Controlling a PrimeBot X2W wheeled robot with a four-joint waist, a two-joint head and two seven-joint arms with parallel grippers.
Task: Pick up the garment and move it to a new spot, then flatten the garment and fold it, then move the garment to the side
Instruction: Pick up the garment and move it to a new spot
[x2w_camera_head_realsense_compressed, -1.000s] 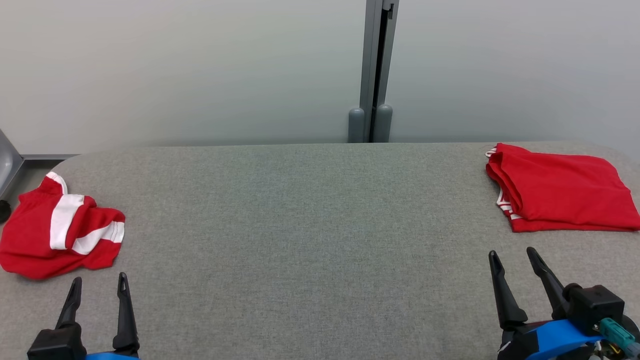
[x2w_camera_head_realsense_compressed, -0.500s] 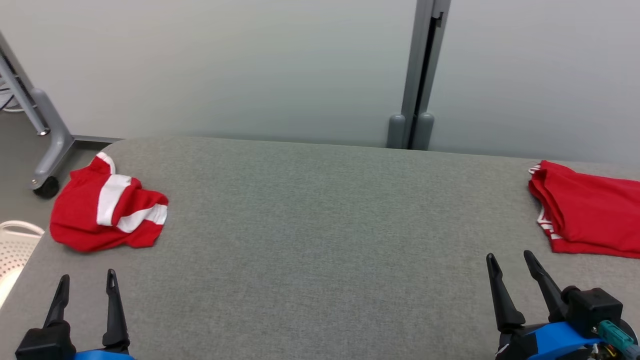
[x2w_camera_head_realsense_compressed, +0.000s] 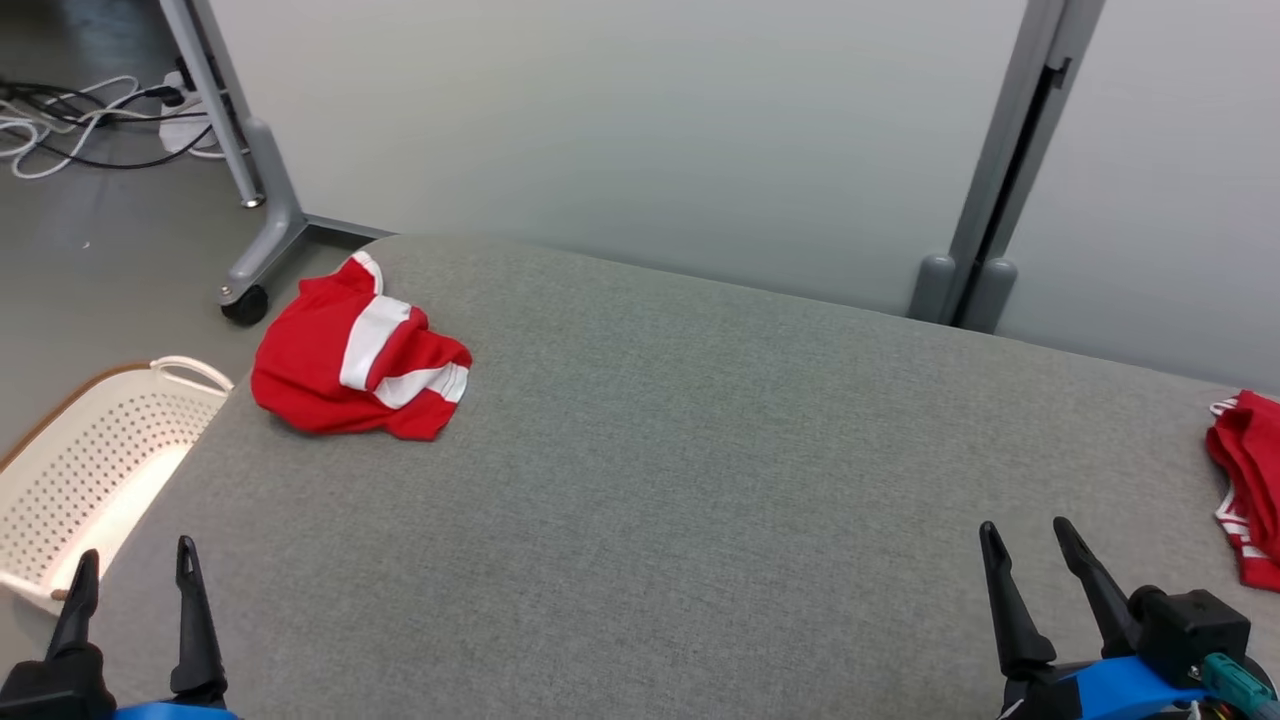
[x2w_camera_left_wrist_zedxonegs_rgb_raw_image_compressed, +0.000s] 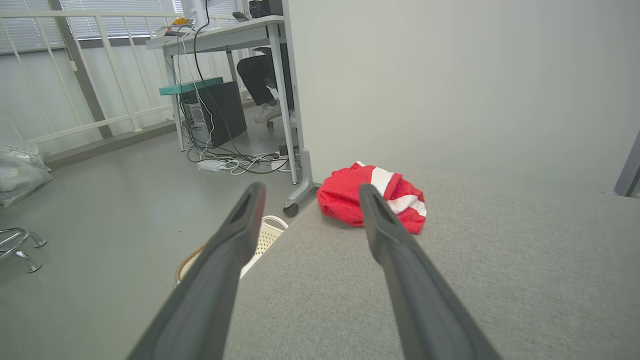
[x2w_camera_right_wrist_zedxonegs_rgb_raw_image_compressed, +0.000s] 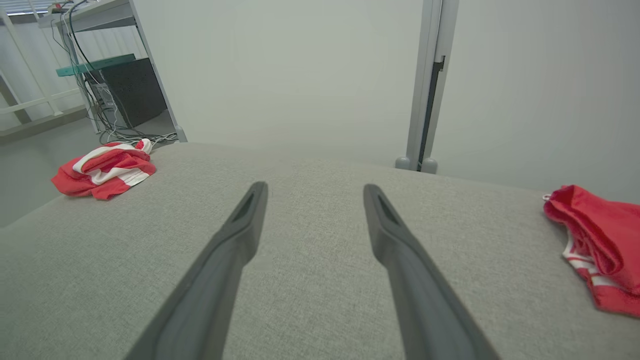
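White perforated basket (x2w_camera_head_realsense_compressed: 120, 440) beside table (x2w_camera_head_realsense_compressed: 700, 480); crumpled garment (x2w_camera_head_realsense_compressed: 345, 365) lies on table.

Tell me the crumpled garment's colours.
Red with broad white stripes; the crumpled garment shows best in the head view.

Crumpled red-and-white garment (x2w_camera_head_realsense_compressed: 355, 365), heaped, far left corner of grey table (x2w_camera_head_realsense_compressed: 700, 450)

Surface: my bench (x2w_camera_head_realsense_compressed: 700, 480), a grey cloth-covered top with a rounded far-left corner, stretches across in front of me.
My left: a crumpled red garment (x2w_camera_head_realsense_compressed: 355, 365) with white bands lies near that far-left corner.
My right: a folded red garment (x2w_camera_head_realsense_compressed: 1248, 480) with white trim lies at the right edge, well apart from the first.
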